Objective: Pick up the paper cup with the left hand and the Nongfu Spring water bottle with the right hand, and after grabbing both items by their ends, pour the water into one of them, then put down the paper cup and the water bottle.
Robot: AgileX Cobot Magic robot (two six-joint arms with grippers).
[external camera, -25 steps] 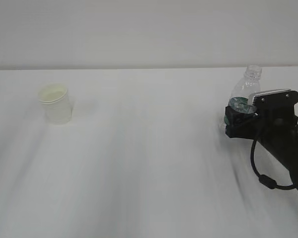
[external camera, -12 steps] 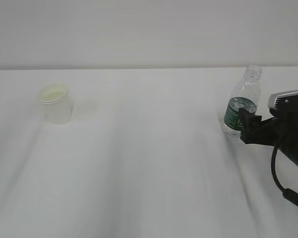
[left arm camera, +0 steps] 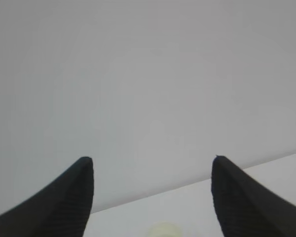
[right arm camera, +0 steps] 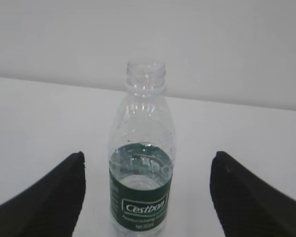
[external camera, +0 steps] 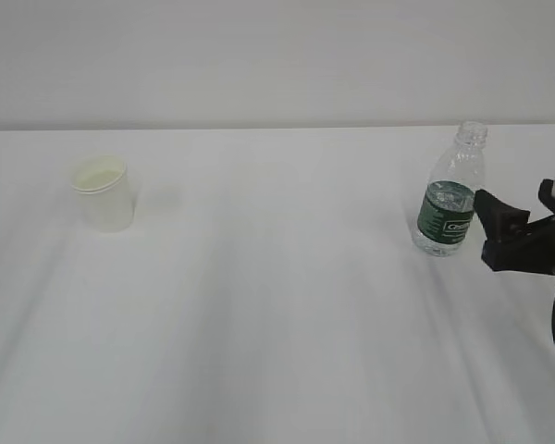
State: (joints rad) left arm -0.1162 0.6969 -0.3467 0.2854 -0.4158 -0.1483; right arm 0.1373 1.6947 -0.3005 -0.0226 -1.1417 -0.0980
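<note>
Paper cup (external camera: 103, 192): stood upright on worktop (external camera: 277, 305), far left. Water bottle (external camera: 451, 192): upright, uncapped, unheld. Right claw (external camera: 519, 215): jaws apart, just beside bottle. Left claw (left arm camera: 152, 197): jaws apart, empty.

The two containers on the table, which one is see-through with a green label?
The water bottle on the right, upright and capless, with a dark green band. The paper cup on the left is opaque white, shorter and unlabelled.

right gripper (external camera: 516, 227) jaws apart, left gripper (left arm camera: 150, 197) jaws apart
</note>
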